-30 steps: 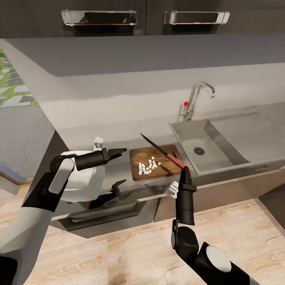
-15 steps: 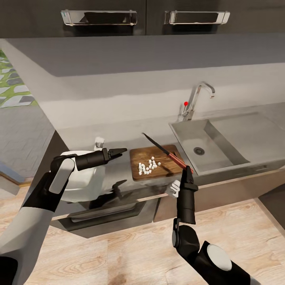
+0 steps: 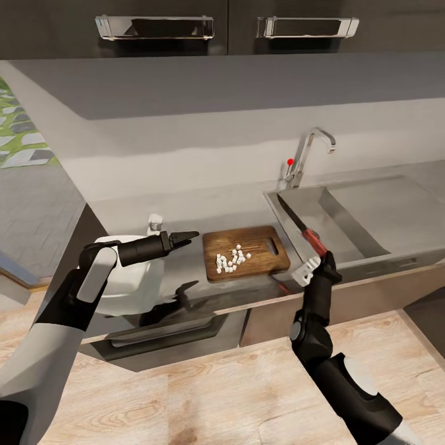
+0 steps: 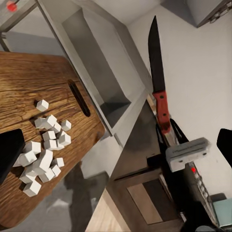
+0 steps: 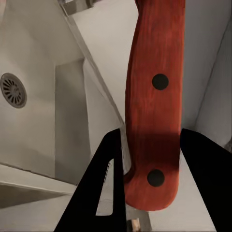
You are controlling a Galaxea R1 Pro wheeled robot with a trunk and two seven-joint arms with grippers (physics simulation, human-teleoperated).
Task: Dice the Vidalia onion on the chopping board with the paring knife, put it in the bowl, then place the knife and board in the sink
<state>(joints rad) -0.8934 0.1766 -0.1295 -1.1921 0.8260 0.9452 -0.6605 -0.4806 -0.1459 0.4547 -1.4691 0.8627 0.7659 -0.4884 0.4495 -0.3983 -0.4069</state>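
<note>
While the right fingers (image 3: pixel 314 258) clamp the red-handled, dark-bladed paring knife (image 3: pixel 303 230) over the steel sink (image 3: pixel 346 216), white onion dice (image 3: pixel 230 259) sit on the brown wooden chopping board (image 3: pixel 259 244) beside it; left fingers (image 3: pixel 188 236) are wide open, holding nothing.

The grey countertop (image 3: pixel 185 216) carries a wooden board (image 3: pixel 259 259) strewn with white onion dice (image 3: pixel 232 259), a white bowl (image 3: pixel 127 281) beside it, and the sunken sink (image 3: pixel 346 222).
</note>
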